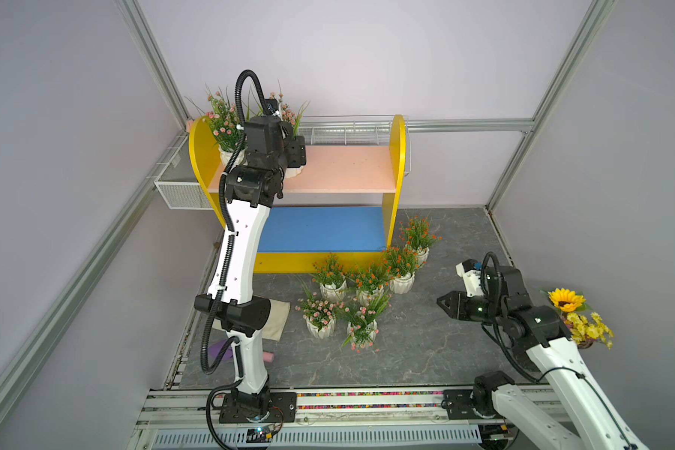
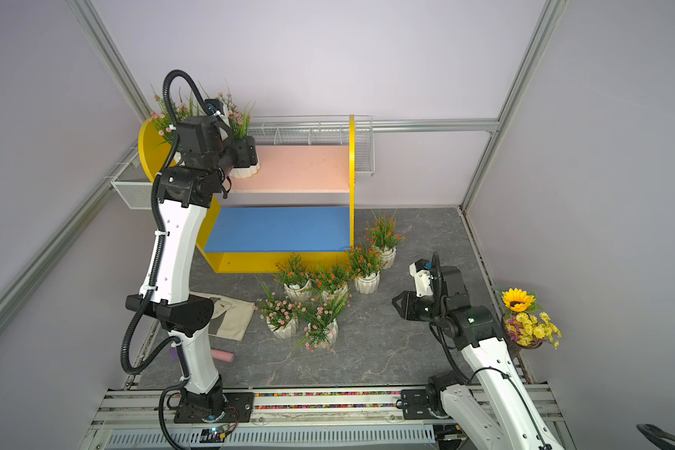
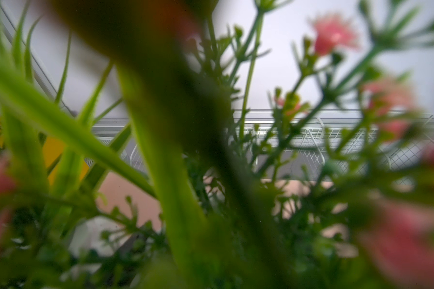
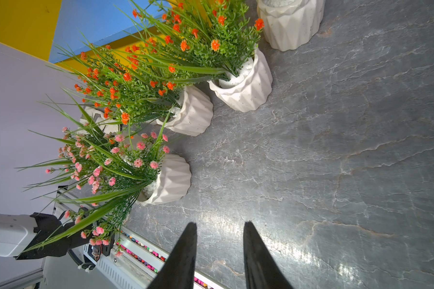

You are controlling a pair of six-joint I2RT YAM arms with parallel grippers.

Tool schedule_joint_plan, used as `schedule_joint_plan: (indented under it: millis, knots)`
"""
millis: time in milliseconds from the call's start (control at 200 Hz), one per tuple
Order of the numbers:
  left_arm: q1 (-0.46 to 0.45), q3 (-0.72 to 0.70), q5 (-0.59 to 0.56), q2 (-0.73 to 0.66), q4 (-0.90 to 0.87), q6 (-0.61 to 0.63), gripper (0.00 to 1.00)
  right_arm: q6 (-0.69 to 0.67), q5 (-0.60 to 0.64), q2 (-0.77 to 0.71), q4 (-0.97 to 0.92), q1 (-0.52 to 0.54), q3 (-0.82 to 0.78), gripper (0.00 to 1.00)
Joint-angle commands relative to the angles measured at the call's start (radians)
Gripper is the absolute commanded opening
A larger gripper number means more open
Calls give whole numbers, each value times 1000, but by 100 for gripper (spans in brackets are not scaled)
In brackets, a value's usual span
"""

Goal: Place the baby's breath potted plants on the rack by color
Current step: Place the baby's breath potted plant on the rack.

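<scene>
The rack stands at the back, yellow with a pink upper board and a blue lower board. My left gripper is over the left end of the upper board, shut on a pink baby's breath potted plant. Blurred foliage fills the left wrist view and hides the fingers. Another pink plant stands at the board's far left. On the floor are two pink plants and several orange ones. My right gripper hovers open and empty to their right.
White wire baskets hang behind and left of the rack. A sunflower bouquet sits at the right wall by the right arm. A beige cloth and a pink cylinder lie near the left arm's base.
</scene>
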Motion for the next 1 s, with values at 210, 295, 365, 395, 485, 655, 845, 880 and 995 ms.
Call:
schedule_joint_plan:
  millis: [210,295,365,395,485,655,845,880,995]
  knots:
    - [7,33,-3,-11,15,-18,68,1,-18,3,30,-5,-3,41]
    - [6,33,-1,-12,15,-19,99,0,-18,2,30,-5,-3,41]
    - [6,32,2,-11,15,-19,99,-1,-18,1,28,-4,-3,41]
    - [6,32,3,-10,16,-19,100,-2,-16,1,28,-4,-2,41]
    - [7,32,1,-11,15,-20,100,-3,-17,2,28,-5,1,42]
    - [6,22,9,-25,12,-30,100,-3,-12,3,28,-5,0,42]
    - [3,-62,21,-102,34,-44,99,-5,-4,6,34,-4,-4,42]
    - [3,-88,26,-123,45,-47,100,-5,-4,9,37,-4,-5,42]
    - [-4,-159,45,-186,59,-59,100,-5,-6,14,50,-5,-13,42]
